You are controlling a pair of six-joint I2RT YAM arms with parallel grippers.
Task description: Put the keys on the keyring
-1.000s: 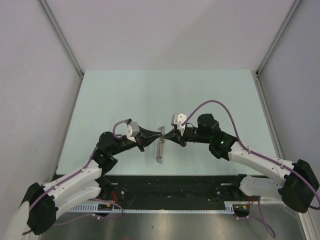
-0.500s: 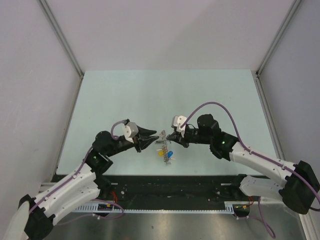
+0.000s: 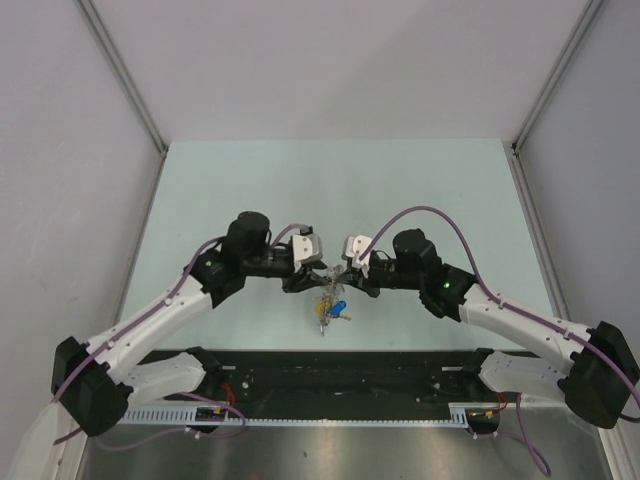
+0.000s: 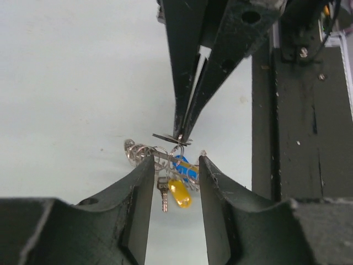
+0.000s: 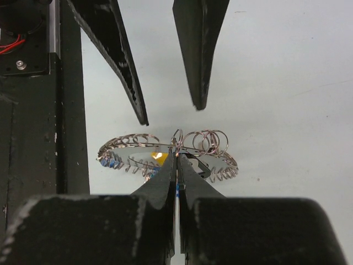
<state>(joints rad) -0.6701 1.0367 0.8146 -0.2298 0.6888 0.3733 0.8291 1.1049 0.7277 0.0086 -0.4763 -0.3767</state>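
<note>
The keyring (image 5: 220,160) is a flat grey ring with small wire loops along its edge. My right gripper (image 5: 176,157) is shut on its near rim and holds it above the table. Several keys hang below it: a yellow one (image 4: 180,194), a blue one (image 4: 185,167) and a small silver blade (image 4: 162,200). My left gripper (image 4: 175,164) is open, with its fingers (image 5: 197,52) on either side of the ring's far edge, not touching it. In the top view the two grippers meet tip to tip around the ring (image 3: 328,279), with the keys (image 3: 331,309) dangling just below.
The pale green table (image 3: 300,190) has walls on three sides. A black rail (image 3: 350,368) runs along the near edge below the keys. It also shows in the left wrist view (image 4: 309,138) and in the right wrist view (image 5: 33,110).
My left gripper has let go of the ring's left edge, and its arm has swung up and turned. The ring has tilted in my right gripper, and the keys now hang in sight.
</note>
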